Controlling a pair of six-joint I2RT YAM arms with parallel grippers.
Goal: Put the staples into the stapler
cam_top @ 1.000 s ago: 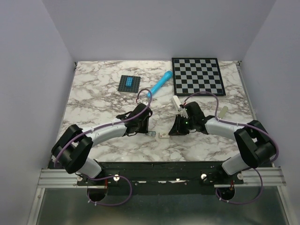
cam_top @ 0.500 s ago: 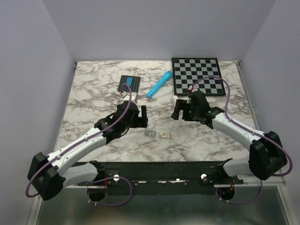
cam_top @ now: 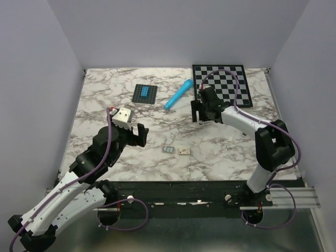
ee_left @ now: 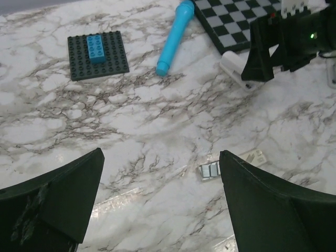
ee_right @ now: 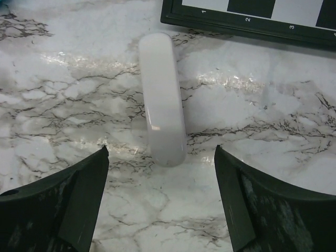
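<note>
Currently both hands are empty. The right hand [ee_right: 160, 149] hangs over the stapler [ee_right: 160, 100] with its fingers wide apart. In its wrist view the stapler lies between the two fingers, and they do not touch it. The stapler lies flat on the tabletop [ee_right: 294, 121], just beside the edge of the chessboard [ee_right: 236, 20].

The left hand [ee_left: 160, 155] is also wide open and looks down toward the staples [ee_left: 210, 170]. They lie flat near the front of the tabletop, just beside a small cream piece [ee_left: 255, 156] and well apart from the stapler.

I think several things can go wrong. The stapler is smooth and rounded, so it may slip or turn when the fingers close on it. A finger may also catch the chessboard edge. The staples are tiny and flat, so the left fingers may only push them away or break the block. I cannot tell if the stapler is opened for loading.
</note>
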